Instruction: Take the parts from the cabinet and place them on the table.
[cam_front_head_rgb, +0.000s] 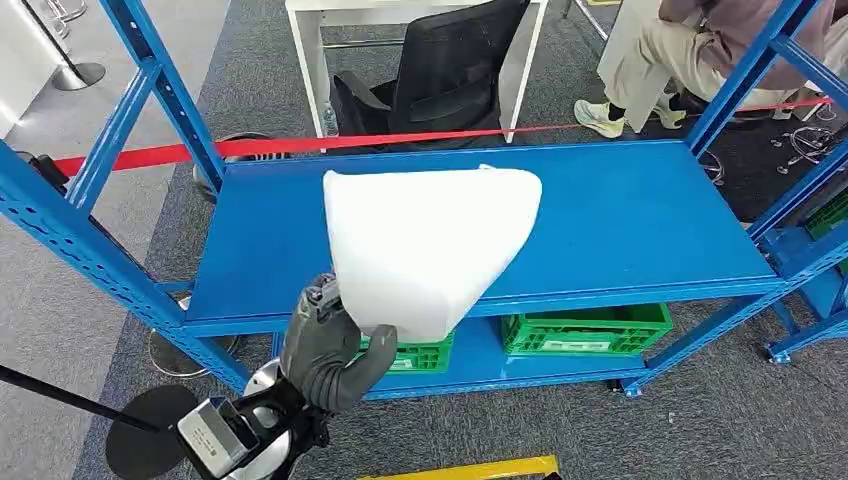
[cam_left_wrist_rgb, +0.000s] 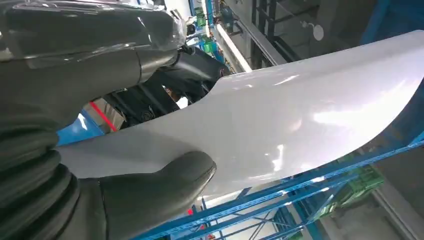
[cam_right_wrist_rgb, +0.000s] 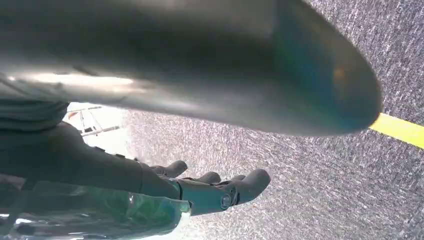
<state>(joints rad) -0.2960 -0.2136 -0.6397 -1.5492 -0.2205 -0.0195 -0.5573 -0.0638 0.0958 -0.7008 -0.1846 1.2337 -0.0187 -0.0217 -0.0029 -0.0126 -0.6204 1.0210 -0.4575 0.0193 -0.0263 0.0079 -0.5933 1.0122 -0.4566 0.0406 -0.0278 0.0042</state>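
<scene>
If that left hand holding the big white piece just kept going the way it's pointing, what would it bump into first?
The left hand grips the white panel and points up over the blue shelf. Going straight on, the panel's far edge would probably meet the shelf top first; depth is hard to judge from the head view.

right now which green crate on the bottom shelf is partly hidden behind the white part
The left green crate, just beside the left hand holding the white part. The right green crate shows whole, clear of the part.

Held white part (cam_front_head_rgb: 430, 245) looms over bare blue shelf (cam_front_head_rgb: 640, 225).
</scene>
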